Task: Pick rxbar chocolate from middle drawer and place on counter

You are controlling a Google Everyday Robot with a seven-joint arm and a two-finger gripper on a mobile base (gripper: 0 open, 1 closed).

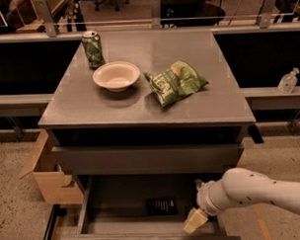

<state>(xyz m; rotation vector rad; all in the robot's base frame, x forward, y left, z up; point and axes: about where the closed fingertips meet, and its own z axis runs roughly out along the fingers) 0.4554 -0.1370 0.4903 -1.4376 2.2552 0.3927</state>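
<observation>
At the far left a cardboard box (46,177) sits on the floor beside the cabinet. On the counter (85,107) a green can (92,49) stands near the far-left corner, with a pale bowl (116,75) just right of it. Below, the middle drawer (113,202) is pulled out, and the rxbar chocolate (161,206) lies flat on its grey floor, near the middle, touching nothing. Up on the counter, right of the bowl, lies a crinkled green chip bag (176,81). My gripper (195,220) hangs over the drawer's near-right part, just right of the bar and apart from it. It carries nothing, and it is fully open. I judge the bar light and fairly stiff, with a slick wrapper that could slide on the smooth floor. Lying so flat, it offers little to hold, so I would come straight down and take it across its short width at mid-length. On the right ledge stands a small clear bottle (288,81).
</observation>
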